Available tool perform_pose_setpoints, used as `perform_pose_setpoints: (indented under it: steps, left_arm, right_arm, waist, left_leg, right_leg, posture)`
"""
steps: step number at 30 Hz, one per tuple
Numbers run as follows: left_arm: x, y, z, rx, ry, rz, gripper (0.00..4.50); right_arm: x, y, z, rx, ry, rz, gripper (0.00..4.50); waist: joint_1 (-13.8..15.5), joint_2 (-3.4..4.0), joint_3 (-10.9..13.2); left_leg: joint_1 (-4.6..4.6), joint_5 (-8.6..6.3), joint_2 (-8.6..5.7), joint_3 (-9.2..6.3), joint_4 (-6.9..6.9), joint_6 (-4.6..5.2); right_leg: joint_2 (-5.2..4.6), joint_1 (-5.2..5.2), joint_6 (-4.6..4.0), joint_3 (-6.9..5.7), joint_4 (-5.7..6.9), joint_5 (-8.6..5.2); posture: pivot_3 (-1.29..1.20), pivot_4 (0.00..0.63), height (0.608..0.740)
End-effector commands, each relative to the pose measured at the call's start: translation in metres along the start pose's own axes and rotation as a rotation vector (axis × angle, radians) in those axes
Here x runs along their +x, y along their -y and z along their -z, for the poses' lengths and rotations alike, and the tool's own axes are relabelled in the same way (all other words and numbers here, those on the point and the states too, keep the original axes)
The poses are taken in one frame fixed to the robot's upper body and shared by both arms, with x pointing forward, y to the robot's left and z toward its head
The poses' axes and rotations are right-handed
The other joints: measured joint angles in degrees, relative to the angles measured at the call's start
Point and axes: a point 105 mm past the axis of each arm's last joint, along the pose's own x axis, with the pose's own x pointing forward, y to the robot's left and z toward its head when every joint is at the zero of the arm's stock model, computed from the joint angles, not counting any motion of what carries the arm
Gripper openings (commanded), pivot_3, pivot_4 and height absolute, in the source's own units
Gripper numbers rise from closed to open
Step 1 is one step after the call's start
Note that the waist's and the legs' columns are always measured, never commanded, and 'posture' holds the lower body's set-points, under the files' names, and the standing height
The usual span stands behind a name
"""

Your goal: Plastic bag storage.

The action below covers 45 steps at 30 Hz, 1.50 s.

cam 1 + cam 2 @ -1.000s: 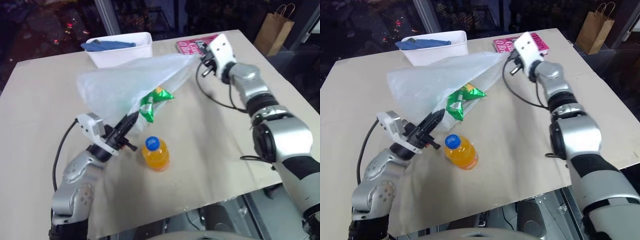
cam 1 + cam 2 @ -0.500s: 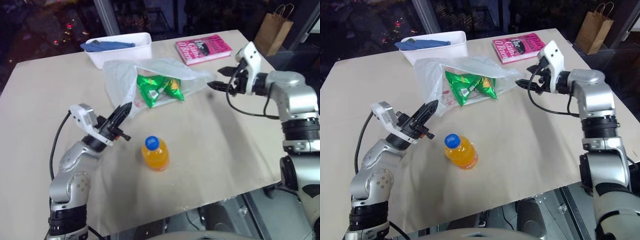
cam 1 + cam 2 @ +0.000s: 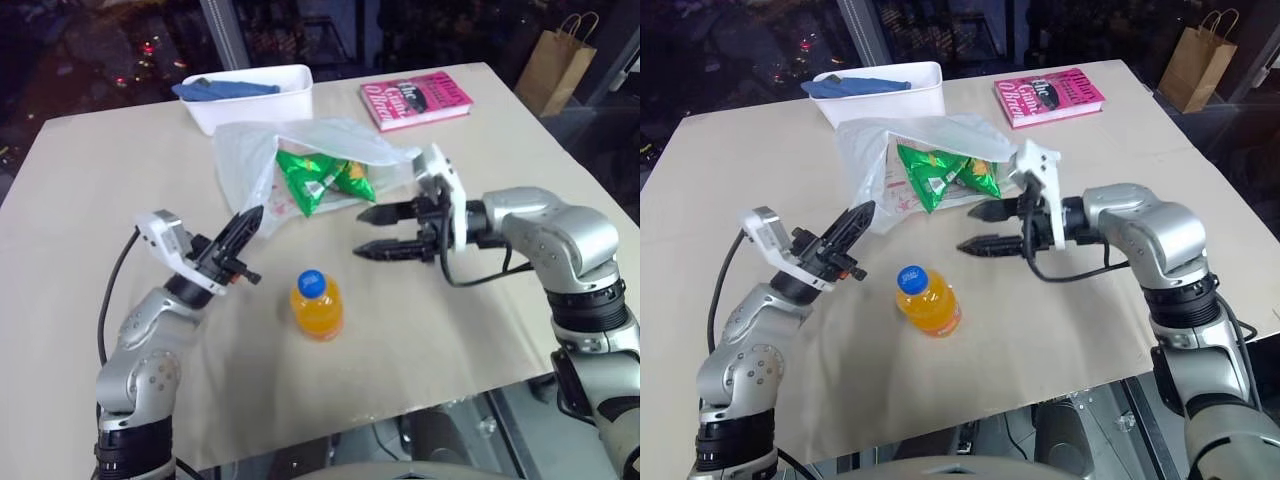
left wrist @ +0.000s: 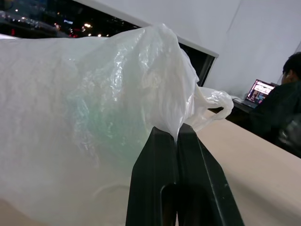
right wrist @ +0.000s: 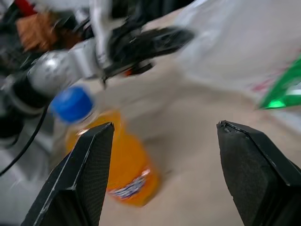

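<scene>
left wrist view: left gripper (image 4: 177,134) pinches thin translucent white plastic bag (image 3: 262,165); right gripper (image 3: 372,232) spread empty near round orange drink bottle (image 3: 316,305), risking knocking it.

Plastic bag (image 4: 84,108) cut off at frame edges.

Plastic bag (image 3: 300,165): thin translucent white, crinkled, slumped on table centre-rear, just in front of white bin. Green snack packet and red print visible through film. One corner drawn up toward robot's left, loop handle trailing.
</scene>
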Motion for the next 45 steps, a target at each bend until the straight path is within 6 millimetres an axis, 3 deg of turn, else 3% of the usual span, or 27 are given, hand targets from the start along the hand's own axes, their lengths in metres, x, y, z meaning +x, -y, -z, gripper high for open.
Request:
perform_pose_setpoints:
  steps: [1, 6, 9, 16, 26, 28, 32, 35, 39, 45]
  left_arm:
    - [-0.001, 0.008, -0.008, 0.029, 0.027, 0.019, 0.0]
    - [-0.002, 0.008, -0.006, 0.03, 0.021, 0.018, 0.0]
    - [-0.002, 0.008, -0.005, 0.033, 0.016, 0.017, 0.0]
    - [-0.003, 0.009, -0.003, 0.037, 0.004, 0.016, 0.0]
    - [-0.006, 0.009, 0.0, 0.041, -0.012, 0.012, 0.0]
    - [-0.006, 0.009, 0.0, 0.042, -0.013, 0.01, 0.0]
    - [-0.008, 0.008, 0.002, 0.042, -0.018, 0.004, 0.0]
    - [-0.008, 0.007, 0.003, 0.041, -0.019, 0.003, 0.0]
    - [-0.006, 0.007, 0.003, 0.04, -0.02, 0.009, 0.0]
    - [-0.003, 0.008, 0.003, 0.037, -0.019, 0.025, 0.0]
  right_arm:
    - [0.004, -0.015, 0.003, -0.102, -0.046, -0.081, 3.54]
    - [0.01, -0.026, 0.013, -0.123, -0.094, -0.17, 3.54]
    - [0.023, -0.022, 0.022, -0.171, -0.127, -0.162, 3.54]
    - [0.049, -0.026, 0.025, -0.199, -0.117, -0.212, 3.54]
    - [0.075, -0.025, 0.024, -0.107, -0.029, -0.211, 3.54]
    - [0.076, -0.025, 0.022, -0.092, -0.013, -0.209, 3.54]
    - [0.073, -0.024, 0.023, -0.077, -0.008, -0.197, 2.52]
    - [0.071, -0.025, 0.022, -0.067, -0.002, -0.194, 2.29]
    - [0.066, -0.016, 0.009, -0.028, 0.064, -0.146, 2.23]
    - [0.048, 0.023, -0.012, 0.074, 0.165, 0.017, 2.23]
  waist:
    - [0.03, 0.0, 0.0]
    - [0.01, -0.01, 0.0]
    - [-0.03, -0.02, -0.01]
    - [0.01, -0.06, -0.03]
    - [-0.09, -0.09, -0.05]
    - [-0.09, -0.09, -0.05]
    - [-0.08, -0.09, -0.05]
    - [-0.08, -0.09, -0.05]
    - [-0.11, -0.1, -0.05]
    - [-0.11, -0.1, -0.04]
  left_leg:
    - [0.0, 0.0, 0.0, -0.01, 0.0, 0.0]
    - [0.01, 0.0, 0.01, -0.01, 0.02, 0.0]
    - [0.01, 0.0, 0.01, -0.01, 0.03, 0.0]
    - [0.0, 0.0, 0.0, -0.06, 0.05, -0.01]
    - [0.01, 0.01, 0.01, -0.1, 0.05, -0.02]
    - [0.01, 0.01, 0.01, -0.12, 0.05, -0.02]
    - [0.0, 0.01, -0.01, -0.12, 0.05, -0.02]
    - [-0.01, 0.01, -0.01, -0.14, 0.05, -0.02]
    - [0.0, 0.01, 0.0, -0.14, 0.05, -0.02]
    - [0.0, 0.01, -0.02, -0.15, 0.05, -0.02]
  right_leg:
    - [0.0, 0.01, 0.0, -0.01, 0.0, 0.0]
    - [0.03, 0.03, 0.0, -0.03, 0.01, 0.0]
    - [0.02, 0.03, 0.0, -0.03, 0.01, 0.0]
    - [0.01, 0.03, 0.0, -0.06, 0.01, 0.0]
    - [0.02, 0.03, 0.0, -0.09, 0.03, 0.0]
    - [0.03, 0.03, 0.0, -0.11, 0.04, 0.0]
    - [0.01, 0.03, 0.0, -0.11, 0.02, 0.0]
    - [0.01, 0.03, 0.0, -0.13, 0.02, 0.0]
    - [0.02, 0.03, 0.0, -0.13, 0.04, 0.0]
    - [0.01, 0.04, -0.01, -0.14, 0.04, 0.0]
  posture:
    - [0.0, 0.15, 0.74]
    - [0.0, 0.15, 0.74]
    - [0.0, 0.15, 0.74]
    - [0.0, 0.15, 0.74]
    - [0.0, 0.15, 0.74]
    - [0.0, 0.15, 0.74]
    - [0.0, 0.15, 0.74]
    - [0.0, 0.15, 0.74]
    - [0.0, 0.15, 0.74]
    - [0.0, 0.15, 0.74]
